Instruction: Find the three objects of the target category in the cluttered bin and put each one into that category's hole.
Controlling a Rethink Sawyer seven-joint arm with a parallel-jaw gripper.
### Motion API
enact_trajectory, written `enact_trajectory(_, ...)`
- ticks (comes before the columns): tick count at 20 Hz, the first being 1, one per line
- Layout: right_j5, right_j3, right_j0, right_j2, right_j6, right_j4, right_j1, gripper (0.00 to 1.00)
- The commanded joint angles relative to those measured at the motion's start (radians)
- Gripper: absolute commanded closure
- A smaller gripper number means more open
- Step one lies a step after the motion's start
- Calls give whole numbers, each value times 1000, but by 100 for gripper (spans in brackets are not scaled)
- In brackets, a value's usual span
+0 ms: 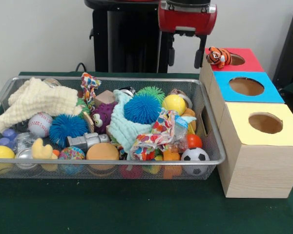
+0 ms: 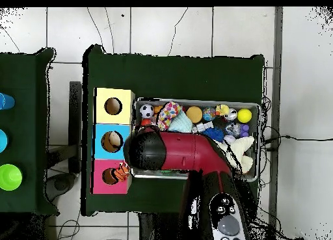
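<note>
Green cloth covers the table, and the arm reaches across it from the robot's edge, its red and black bulk hiding the bin's near rail in the overhead view. Silver mesh bin fills the middle of the table, long side running along the front edge, packed with clutter.

Three wooden boxes stand in a row touching the bin's end, toward the right edge in the front view: yellow top nearest the camera, blue top in the middle, red top closest to the robot. The blue box's hole is round and dark.

Inside the bin, a cream knit cloth lies at the far left corner; a blue puffball sits mid-bin.

The gripper hangs above the far edge, just beside the red box. Its two dark fingers point down and stand apart, holding nothing.

A striped orange tiger toy rests on the red top at the rim of that box's hole. A pale yellow duck lies near the bin's front left corner.
</note>
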Motion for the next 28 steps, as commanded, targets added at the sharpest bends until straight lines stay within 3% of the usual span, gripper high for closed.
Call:
enact_trajectory(1,-39,57,-21,136,-57,-53,83,0)
enact_trajectory(7,-78,67,-8,155,-13,-49,108,0)
enact_trajectory(25,-51,70,13,162,16,-56,103,0)
enact_trajectory(28,16,49,16,154,13,-43,118,0)
